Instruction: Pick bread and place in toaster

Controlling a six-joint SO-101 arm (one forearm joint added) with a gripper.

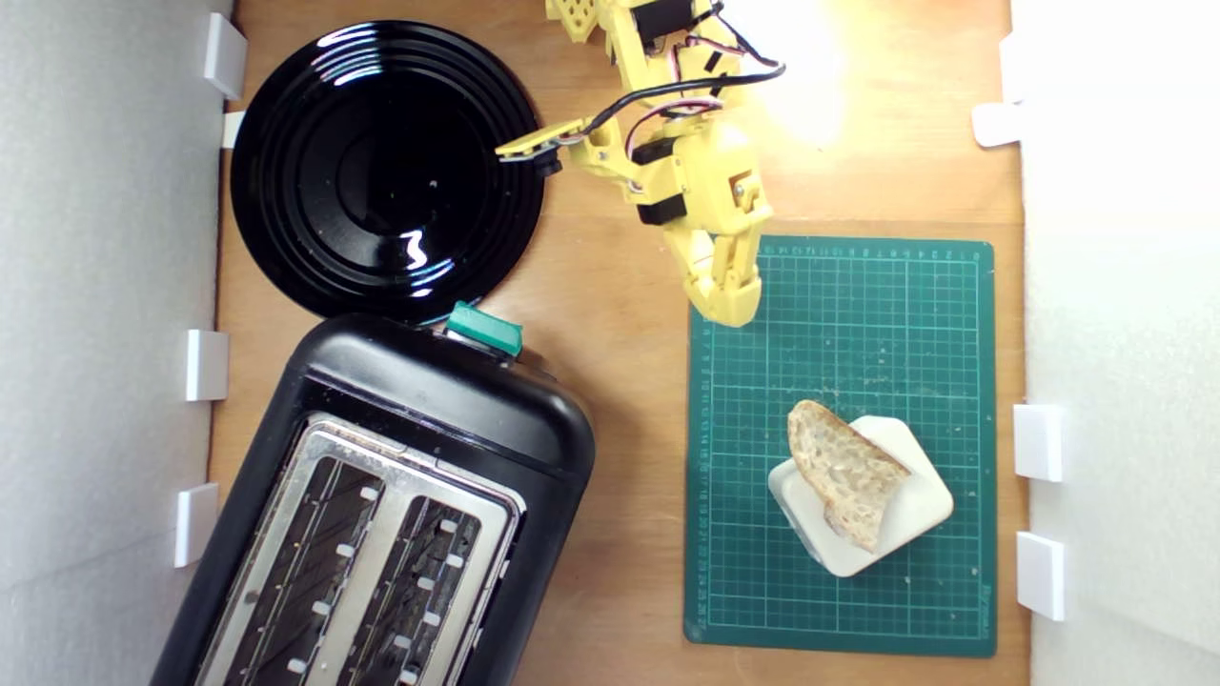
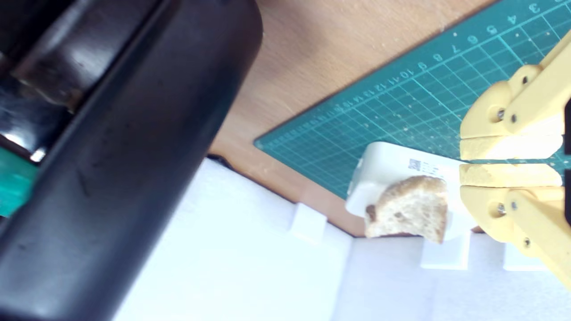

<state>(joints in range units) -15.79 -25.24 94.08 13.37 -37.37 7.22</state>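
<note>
The bread [image 1: 846, 474], a half-slice with pale holey crumb and a brown crust, leans on a cream-white block [image 1: 910, 519] on the green cutting mat [image 1: 858, 314]. The wrist view also shows the bread [image 2: 408, 208], propped on that block. My yellow gripper [image 1: 726, 303] hovers over the mat's upper left corner in the exterior view, well short of the bread. Its jaws are pressed together with nothing between them, as the gripper [image 2: 464, 161] shows in the wrist view. The black toaster [image 1: 381, 505], with a silver top, two slots and a teal lever [image 1: 484, 329], fills the exterior view's lower left.
A round glossy black plate [image 1: 381, 171] lies on the wooden table above the toaster in the exterior view. White foam walls [image 1: 105, 333] with small white brackets [image 1: 1037, 441] line both sides. The arm's cables [image 1: 667, 95] hang near the plate's edge.
</note>
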